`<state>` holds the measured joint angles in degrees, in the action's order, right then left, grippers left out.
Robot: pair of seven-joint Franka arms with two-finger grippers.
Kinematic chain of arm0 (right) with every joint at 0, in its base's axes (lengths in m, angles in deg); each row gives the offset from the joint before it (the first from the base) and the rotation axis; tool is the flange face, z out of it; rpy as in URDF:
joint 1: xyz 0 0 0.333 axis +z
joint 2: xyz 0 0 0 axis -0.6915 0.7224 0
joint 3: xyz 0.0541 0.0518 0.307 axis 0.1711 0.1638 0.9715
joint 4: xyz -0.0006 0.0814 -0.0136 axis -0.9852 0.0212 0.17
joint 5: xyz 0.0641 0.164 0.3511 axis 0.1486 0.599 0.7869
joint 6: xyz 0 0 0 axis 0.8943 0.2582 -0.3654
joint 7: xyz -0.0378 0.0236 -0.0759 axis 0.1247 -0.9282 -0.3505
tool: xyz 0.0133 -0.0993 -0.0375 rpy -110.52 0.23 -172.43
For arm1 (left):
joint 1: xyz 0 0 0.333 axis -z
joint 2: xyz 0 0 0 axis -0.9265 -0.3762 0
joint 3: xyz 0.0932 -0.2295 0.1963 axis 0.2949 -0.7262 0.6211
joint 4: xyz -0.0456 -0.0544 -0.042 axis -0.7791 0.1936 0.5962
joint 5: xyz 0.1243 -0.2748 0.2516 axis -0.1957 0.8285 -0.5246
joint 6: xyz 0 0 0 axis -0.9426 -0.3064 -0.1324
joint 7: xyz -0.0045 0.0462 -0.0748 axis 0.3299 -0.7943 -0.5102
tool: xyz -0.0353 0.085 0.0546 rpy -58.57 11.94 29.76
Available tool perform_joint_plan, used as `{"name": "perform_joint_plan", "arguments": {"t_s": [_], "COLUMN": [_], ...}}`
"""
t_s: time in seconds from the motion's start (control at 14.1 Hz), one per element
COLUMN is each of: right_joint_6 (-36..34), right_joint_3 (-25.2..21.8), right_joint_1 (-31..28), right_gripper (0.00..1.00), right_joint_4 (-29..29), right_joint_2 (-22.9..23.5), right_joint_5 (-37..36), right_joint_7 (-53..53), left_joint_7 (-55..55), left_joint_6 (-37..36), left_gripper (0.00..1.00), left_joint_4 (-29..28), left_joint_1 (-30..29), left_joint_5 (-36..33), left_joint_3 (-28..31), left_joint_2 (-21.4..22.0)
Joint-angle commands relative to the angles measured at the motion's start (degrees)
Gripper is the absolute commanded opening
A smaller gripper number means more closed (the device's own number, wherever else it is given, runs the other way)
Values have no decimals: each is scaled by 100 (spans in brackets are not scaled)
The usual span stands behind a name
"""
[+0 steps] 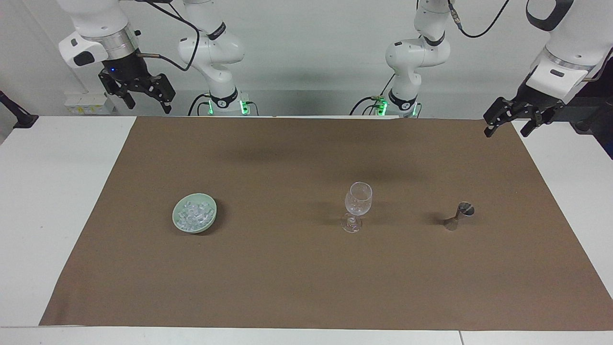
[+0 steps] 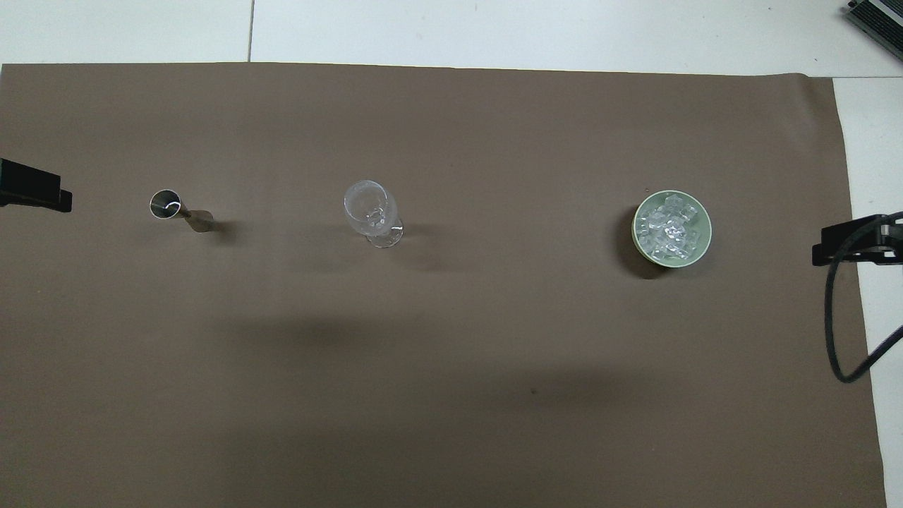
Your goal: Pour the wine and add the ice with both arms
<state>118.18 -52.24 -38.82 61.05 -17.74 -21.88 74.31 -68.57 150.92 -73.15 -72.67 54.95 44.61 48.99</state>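
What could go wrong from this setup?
1. The wine glass is tall on a narrow foot, so a sideways nudge would likely tip it.
2. The metal jigger is slim and waisted and may slip or topple when gripped.
3. The ice is heaped loose in the green bowl, so cubes may slide away from the right tool.

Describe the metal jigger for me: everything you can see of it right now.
The jigger is a small, shiny, silver-looking metal measure of hourglass shape: two cones joined at a narrow waist. It stands upright on the brown mat, open mouth up, toward the left arm's end of the table, beside the wine glass. It looks empty. Nothing but the mat touches it.
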Motion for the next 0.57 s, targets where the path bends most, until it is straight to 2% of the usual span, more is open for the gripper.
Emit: {"name": "perform_joint_plan", "arguments": {"t_s": [0.0, 0.49], "right_joint_6": [20, 11], "right_joint_3": [-2, 24], "right_joint_1": [-44, -167], "right_gripper": [100, 100], "right_joint_4": [96, 96], "right_joint_2": [-97, -97], "right_joint_5": [112, 103], "right_joint_7": [-138, -164], "left_joint_7": [20, 2], "left_joint_6": [-61, -35], "left_gripper": [100, 100], "left_joint_4": [23, 40], "left_joint_1": [46, 82], "left_joint_5": [4, -216], "left_joint_3": [35, 35], "left_joint_2": [42, 24]}}
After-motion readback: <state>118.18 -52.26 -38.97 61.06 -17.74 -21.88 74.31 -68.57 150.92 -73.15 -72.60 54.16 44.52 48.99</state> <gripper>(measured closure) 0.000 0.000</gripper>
